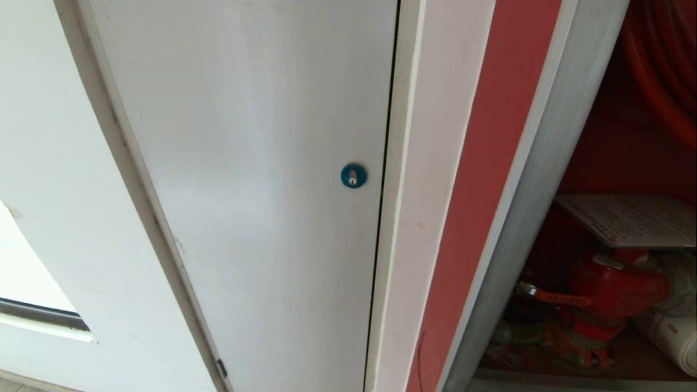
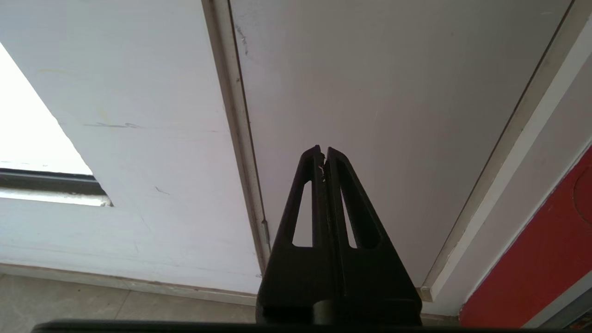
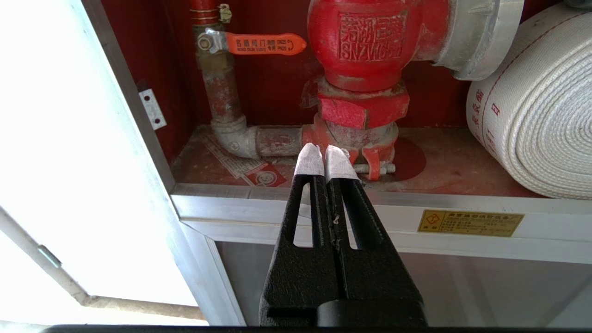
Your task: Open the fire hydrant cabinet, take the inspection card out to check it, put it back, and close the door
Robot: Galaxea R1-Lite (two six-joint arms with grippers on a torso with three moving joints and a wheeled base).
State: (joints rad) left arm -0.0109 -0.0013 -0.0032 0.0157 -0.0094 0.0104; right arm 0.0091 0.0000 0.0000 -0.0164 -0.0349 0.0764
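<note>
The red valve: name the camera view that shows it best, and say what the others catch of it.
The right wrist view shows the red valve best: close, front on, its raised lettering sharp, just past the shut right gripper. The head view catches it only at the lower right corner, beneath the inspection card. The left wrist view shows none of it.

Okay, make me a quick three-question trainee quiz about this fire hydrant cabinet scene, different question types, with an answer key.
1. True or false: the fire hydrant cabinet stands open.
2. What lies on top of the red valve? A) inspection card B) a wrench C) a glove
3. Fill in: the right gripper, shut and empty, points at the valve's ____.

Key: 1 true; 2 A; 3 base.
</note>
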